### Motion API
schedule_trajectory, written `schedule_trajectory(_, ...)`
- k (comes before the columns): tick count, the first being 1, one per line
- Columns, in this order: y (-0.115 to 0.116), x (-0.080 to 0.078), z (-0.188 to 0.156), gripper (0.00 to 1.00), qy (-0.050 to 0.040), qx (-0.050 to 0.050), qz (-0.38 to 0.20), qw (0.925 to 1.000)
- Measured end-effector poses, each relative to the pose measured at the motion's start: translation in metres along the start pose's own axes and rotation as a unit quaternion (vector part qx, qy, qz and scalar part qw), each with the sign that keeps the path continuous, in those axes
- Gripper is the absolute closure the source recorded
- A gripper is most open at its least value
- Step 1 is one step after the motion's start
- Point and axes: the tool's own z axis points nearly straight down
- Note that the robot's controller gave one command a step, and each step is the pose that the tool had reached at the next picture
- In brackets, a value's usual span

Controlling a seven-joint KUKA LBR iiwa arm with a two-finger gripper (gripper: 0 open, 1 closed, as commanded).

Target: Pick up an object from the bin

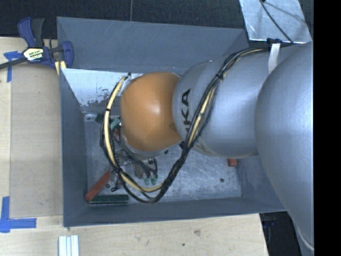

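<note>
Gripper (134,167) sits low in the bin (154,41), over the left-centre of the floor, mostly tucked under the round orange cover (149,111) on the wrist. Can't tell whether it is spread or pressed together. Black and yellow cables (160,188) loop round the cover and sag below it, close to the floor. The grey arm (234,111) comes in from the right, over the bin's right half. Nearest things: a red-brown stick (98,188), lying tilted in the lower left corner, just left of and below the gripper, and a dark green flat piece (109,199) along the lower wall, at the stick's lower end, seemingly touching it. A small red block (232,162) lies well apart on the right, just at the arm's edge. The bin floor looks pale and scuffed.
</note>
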Motion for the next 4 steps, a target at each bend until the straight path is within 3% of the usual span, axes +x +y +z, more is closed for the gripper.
schedule_trajectory(1, 0.000, -0.007, 0.017, 1.00, -0.0025, 0.000, -0.112, 0.9937)
schedule_trajectory(2, 0.000, -0.007, 0.016, 0.00, -0.0030, 0.000, -0.111, 0.9938)
schedule_trajectory(3, -0.043, -0.026, 0.100, 0.00, -0.0018, 0.000, -0.377, 0.9263)
schedule_trajectory(4, -0.042, -0.027, 0.097, 1.00, -0.0040, 0.000, -0.376, 0.9264)
